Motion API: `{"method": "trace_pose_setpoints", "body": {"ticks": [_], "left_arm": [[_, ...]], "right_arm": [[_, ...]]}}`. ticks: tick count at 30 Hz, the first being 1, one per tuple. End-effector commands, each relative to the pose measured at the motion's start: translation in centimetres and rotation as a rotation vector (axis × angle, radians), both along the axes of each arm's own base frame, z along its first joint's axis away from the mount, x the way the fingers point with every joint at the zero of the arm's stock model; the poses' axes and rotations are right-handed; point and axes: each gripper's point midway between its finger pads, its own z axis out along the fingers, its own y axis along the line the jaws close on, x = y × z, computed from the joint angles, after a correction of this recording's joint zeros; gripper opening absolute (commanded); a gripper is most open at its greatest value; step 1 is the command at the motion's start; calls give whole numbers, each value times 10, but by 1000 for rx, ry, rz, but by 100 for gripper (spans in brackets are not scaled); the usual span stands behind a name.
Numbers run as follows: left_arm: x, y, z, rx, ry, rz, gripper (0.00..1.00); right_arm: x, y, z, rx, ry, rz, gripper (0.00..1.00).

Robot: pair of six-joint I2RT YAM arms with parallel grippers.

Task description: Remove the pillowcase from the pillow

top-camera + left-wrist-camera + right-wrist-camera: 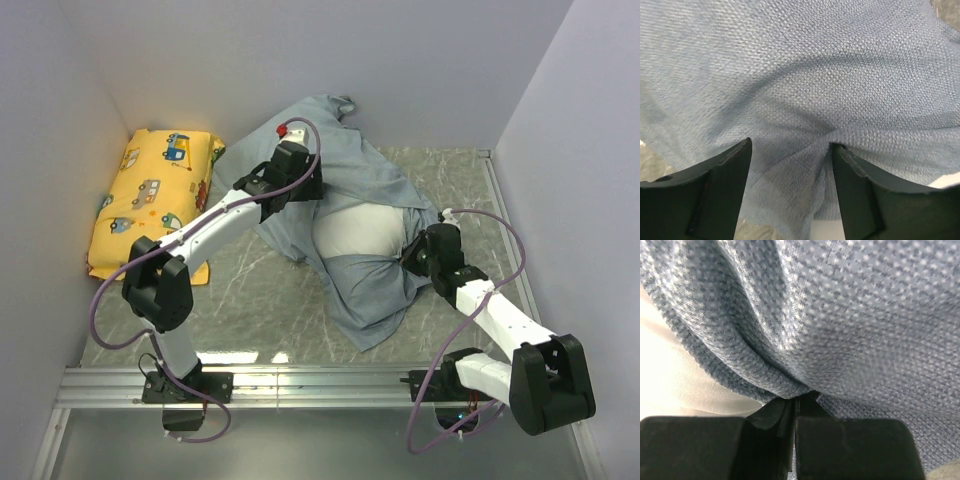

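On the near right of the table (260, 290), the right gripper (795, 402) is seen pressed together on a fold of the pillowcase (370, 300), the cloth being pinched right at the fingertips. In the right wrist view the pinched fold is bunched just above the closed fingers, and the white pillow (365, 232) is exposed directly to the left of it. The pillowcase is spread across the middle of the table with its lighter blue-grey side showing. One flap is laid toward the near edge, and the pillow is uncovered at the middle but wrapped by cloth on its other sides. Farther back and to the left, the left gripper (790, 145) is held over the pillowcase with its fingers spread. A soft crease of cloth is seen between them, not clamped. Beyond it, the pillowcase is heaped against the far wall. A yellow pillow (150, 200) is set at the far left, beside the cloth.
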Motion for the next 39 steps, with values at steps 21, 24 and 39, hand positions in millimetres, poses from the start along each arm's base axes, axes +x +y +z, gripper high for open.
{"method": "trace_pose_setpoints", "body": {"ticks": [21, 24, 39], "left_arm": [[-123, -132, 65, 52, -152, -382, 90], [-121, -148, 35, 98, -134, -371, 95], [-37, -155, -23, 237, -136, -168, 32]], "right_arm": [[-1, -5, 23, 3, -51, -28, 0], [-4, -6, 21, 7, -52, -39, 0], [-7, -12, 20, 5, -67, -70, 0]]}}
